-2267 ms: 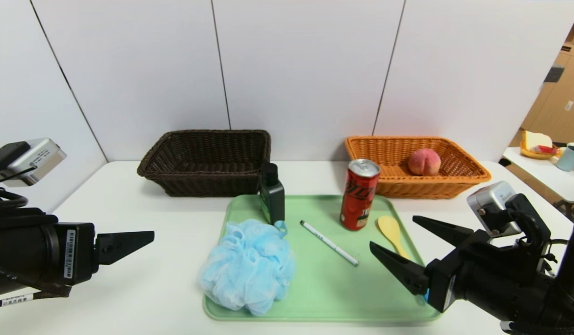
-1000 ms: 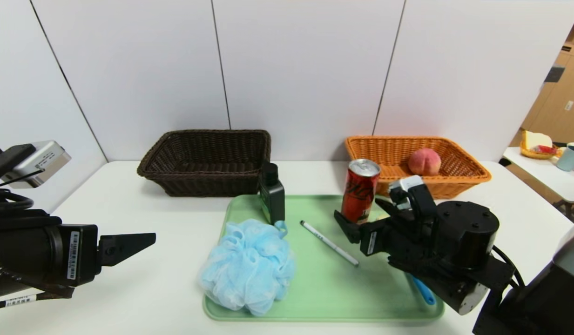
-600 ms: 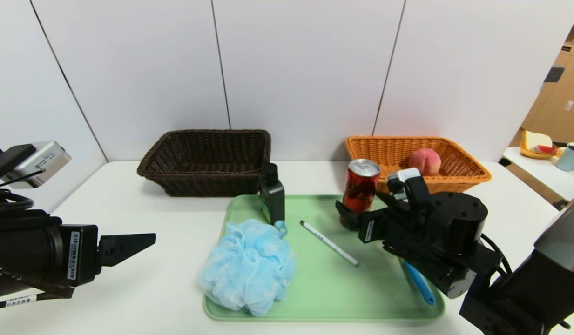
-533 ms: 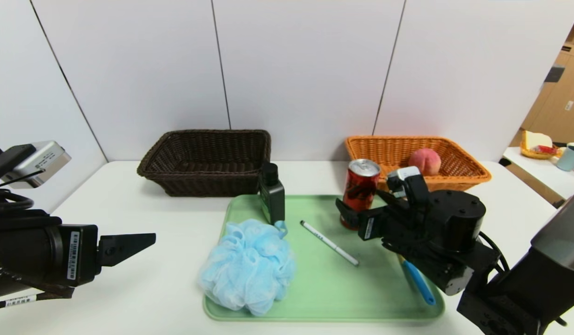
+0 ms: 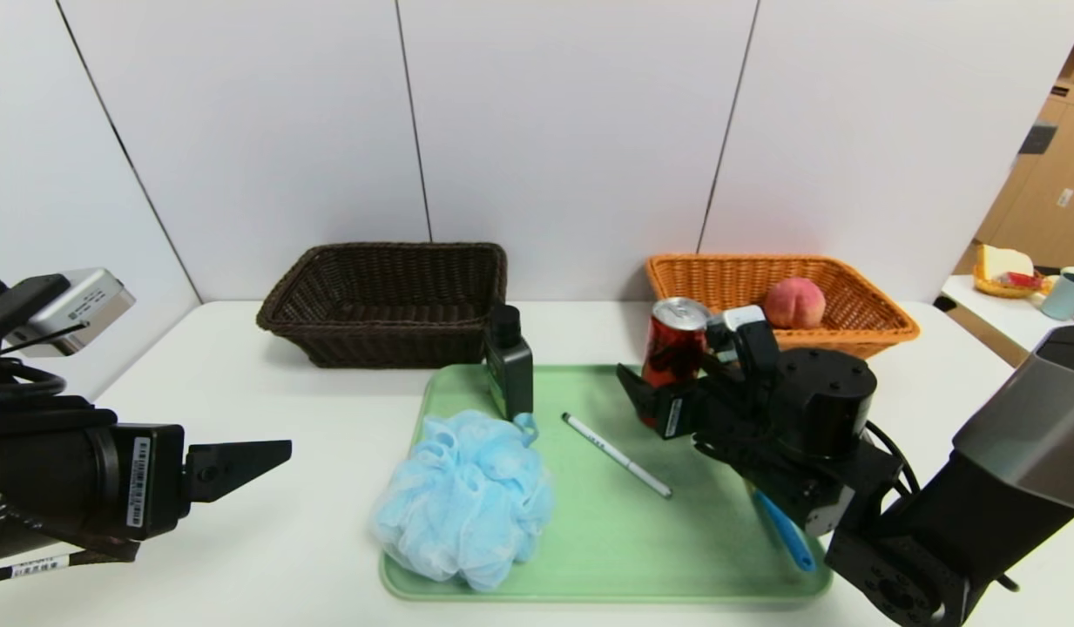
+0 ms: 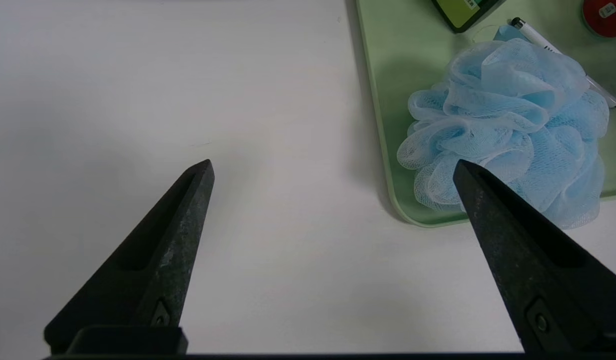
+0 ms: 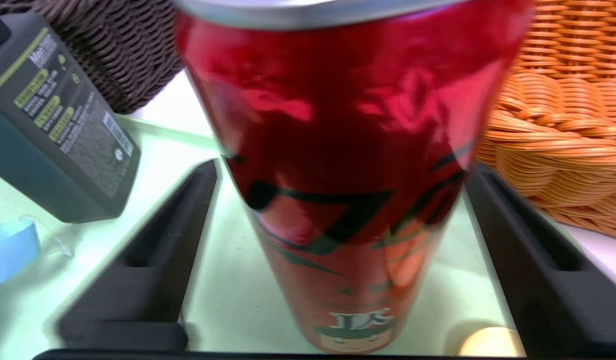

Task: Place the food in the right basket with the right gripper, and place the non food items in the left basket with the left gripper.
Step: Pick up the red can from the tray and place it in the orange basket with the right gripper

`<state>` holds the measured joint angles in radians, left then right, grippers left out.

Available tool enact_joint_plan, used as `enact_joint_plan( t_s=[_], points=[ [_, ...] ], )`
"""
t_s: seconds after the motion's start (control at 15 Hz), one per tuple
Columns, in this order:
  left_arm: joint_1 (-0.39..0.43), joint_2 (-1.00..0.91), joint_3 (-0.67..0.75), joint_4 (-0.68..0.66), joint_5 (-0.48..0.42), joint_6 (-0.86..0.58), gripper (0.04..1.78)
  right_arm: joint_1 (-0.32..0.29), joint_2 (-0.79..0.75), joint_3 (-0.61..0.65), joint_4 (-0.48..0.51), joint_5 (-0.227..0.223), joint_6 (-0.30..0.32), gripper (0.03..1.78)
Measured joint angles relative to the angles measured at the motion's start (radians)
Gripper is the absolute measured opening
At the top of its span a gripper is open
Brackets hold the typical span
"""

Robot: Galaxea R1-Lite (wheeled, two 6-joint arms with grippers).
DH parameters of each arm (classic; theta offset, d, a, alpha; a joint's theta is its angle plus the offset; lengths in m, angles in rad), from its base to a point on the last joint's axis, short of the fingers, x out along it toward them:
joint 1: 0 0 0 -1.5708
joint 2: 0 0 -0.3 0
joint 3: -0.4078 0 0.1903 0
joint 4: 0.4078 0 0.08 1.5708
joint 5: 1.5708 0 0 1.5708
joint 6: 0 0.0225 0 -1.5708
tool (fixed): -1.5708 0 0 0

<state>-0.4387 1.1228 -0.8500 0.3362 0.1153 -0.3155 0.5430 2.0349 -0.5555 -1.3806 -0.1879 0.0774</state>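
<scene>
Soda can [image 7: 347, 165] between end effector [image 7: 337, 250] fingers

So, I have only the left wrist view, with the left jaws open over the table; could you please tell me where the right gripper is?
Observer: The right gripper is at the soda can on the tray, its jaws open on either side of the can.
Operator: Thank you. Is anything in the orange basket yet?
Observer: Yes, the peach lies inside it.
Operator: And where is the spoon, please?
Observer: Its blue handle shows on the tray under the right arm; its bowl is hidden.
</scene>
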Motion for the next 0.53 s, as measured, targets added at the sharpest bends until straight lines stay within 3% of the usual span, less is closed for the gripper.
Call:
enact_joint_plan(
  t_s=[0.2, 0.27, 0.53],
  points=[
    [0.000, 0.003, 0.000, -0.001, 0.000, 0.000, 1.69, 0.002, 0.003, -0.001, 0.000, 0.003, 0.000, 1.06],
    [0.000, 0.004, 0.000, -0.002, 0.000, -0.001, 1.69, 0.002, 0.003, -0.001, 0.000, 0.005, 0.000, 0.98],
    [0.000, 0.008, 0.008, -0.004, -0.001, -0.002, 1.69, 0.009, 0.001, -0.001, -0.001, 0.007, 0.007, 0.94]
  ],
)
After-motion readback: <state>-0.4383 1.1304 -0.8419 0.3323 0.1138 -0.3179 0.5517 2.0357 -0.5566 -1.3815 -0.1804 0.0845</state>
